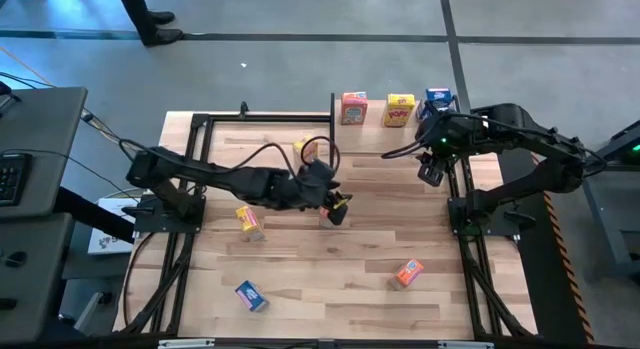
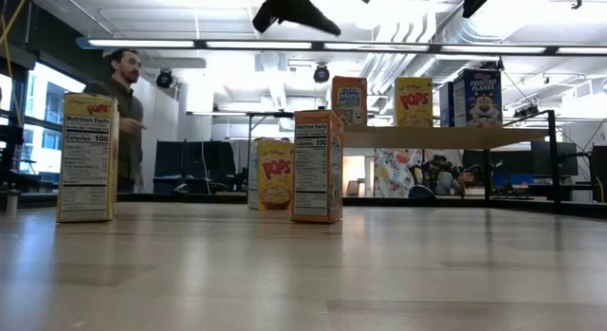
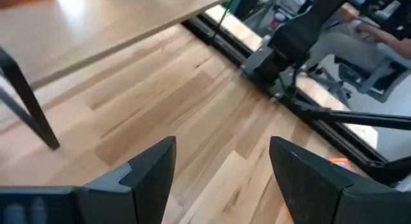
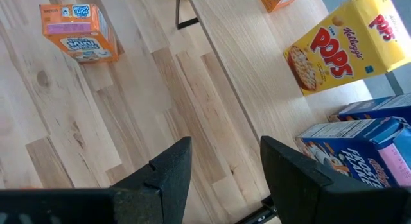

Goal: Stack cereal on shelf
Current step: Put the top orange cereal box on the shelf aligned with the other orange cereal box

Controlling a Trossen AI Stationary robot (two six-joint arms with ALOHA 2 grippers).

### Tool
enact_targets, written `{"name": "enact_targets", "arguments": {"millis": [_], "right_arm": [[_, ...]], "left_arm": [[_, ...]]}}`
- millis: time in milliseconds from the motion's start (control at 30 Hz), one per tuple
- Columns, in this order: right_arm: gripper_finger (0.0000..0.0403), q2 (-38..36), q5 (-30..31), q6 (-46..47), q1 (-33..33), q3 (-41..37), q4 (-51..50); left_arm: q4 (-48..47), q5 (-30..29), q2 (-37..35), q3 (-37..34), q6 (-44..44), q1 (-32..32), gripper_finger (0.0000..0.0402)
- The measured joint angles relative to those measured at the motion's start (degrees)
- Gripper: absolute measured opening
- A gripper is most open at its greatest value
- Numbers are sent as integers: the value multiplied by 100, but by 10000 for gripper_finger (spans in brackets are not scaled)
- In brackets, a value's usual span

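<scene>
1. Left hand over mid-counter, fingers partly open, holding nothing.
2. Just beside it: an orange cereal box; farther off, a yellow box.
3. Right hand beside the shelf, fingers parted, empty.
4. Beyond it on the shelf: orange box, yellow Pops box, two blue boxes.

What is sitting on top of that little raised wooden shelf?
Four cereal boxes stand in a row on the shelf: an orange box, a yellow Pops box and two blue boxes. The right arm partly covers the blue ones from above.
</scene>
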Motion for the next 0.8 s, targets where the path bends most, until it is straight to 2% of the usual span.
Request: {"name": "enact_targets", "arguments": {"millis": [433, 800], "right_arm": [[177, 0, 0, 1, 1, 0, 84], [177, 0, 0, 1, 0, 0, 84]], "left_arm": [[-913, -346, 224, -7, -834, -68, 241], [-929, -434, 729, 0, -1058, -73, 241]]}}
